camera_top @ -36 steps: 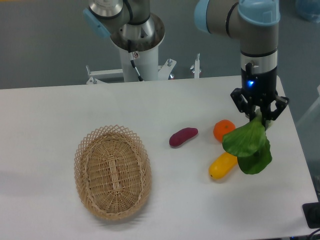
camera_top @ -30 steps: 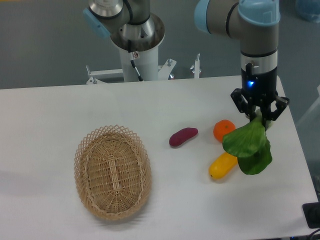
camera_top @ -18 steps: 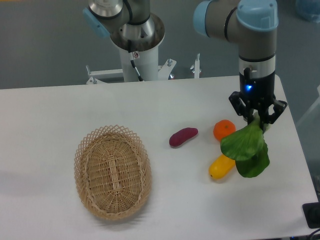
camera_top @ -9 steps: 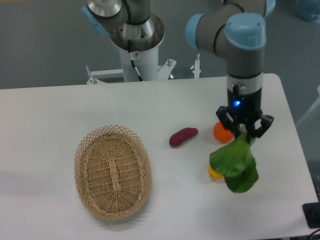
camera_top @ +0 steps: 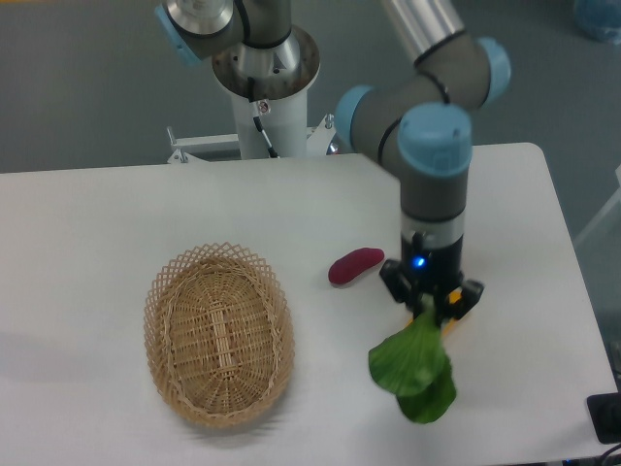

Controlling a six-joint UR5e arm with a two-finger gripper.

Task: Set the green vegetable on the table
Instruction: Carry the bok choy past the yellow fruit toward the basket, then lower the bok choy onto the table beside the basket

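Observation:
My gripper (camera_top: 431,309) is shut on the stem end of the green vegetable (camera_top: 412,371), whose broad dark leaves hang down over the front right of the white table (camera_top: 87,223). I cannot tell whether the leaves touch the tabletop. The arm stands between the purple sweet potato and the table's right edge. A sliver of yellow-orange fruit (camera_top: 452,319) shows beside the right finger; the rest of it is hidden behind the gripper.
A purple sweet potato (camera_top: 355,265) lies just left of the gripper. An oval wicker basket (camera_top: 218,333) sits at the front left. The robot base (camera_top: 264,78) rises behind the table's far edge.
The arm has swung left and toward the front edge, carrying the green vegetable with it. It now covers the orange and most of the yellow fruit.

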